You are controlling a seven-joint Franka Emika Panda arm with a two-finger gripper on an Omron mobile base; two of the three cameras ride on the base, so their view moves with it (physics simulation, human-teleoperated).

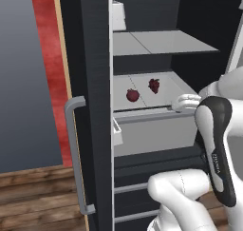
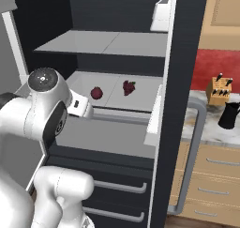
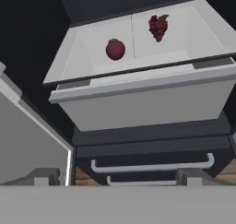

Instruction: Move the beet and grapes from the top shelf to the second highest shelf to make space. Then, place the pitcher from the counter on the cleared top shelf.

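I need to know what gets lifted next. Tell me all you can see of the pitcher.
The pitcher is tall, slim and plain black, looking smooth. It stands upright on the mottled pale counter, beside the tan knife block, apart from it. Nothing grips it.

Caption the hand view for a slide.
Smooth dark-red beet and bumpy maroon grapes apart on the pale-grey second highest shelf.
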